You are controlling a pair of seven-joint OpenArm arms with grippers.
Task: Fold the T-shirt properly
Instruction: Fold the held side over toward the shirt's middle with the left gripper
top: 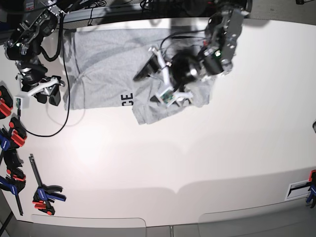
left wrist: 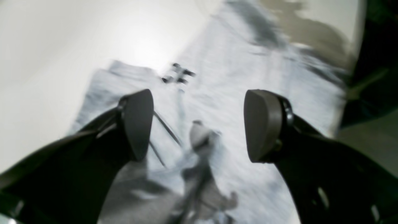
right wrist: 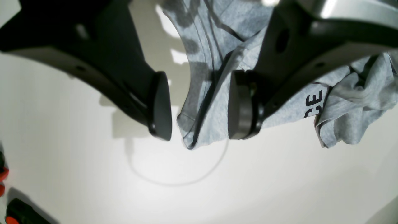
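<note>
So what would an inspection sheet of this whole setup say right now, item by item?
Surface: white table, mostly bare in the middle.
Job's things: grey T-shirt lies crumpled and partly folded over near the far edge; black letters "CE" show.
Clutter: red, blue and black clamps along the table's edge in the base view's left side; another clamp at its right edge.
Grippers: left gripper open above the shirt, holding nothing; right gripper open above the shirt's edge, holding nothing.
Cables: black cable loops over the table beside the shirt.
Surroundings: dark equipment beyond the far edge, too unclear to name.
</note>
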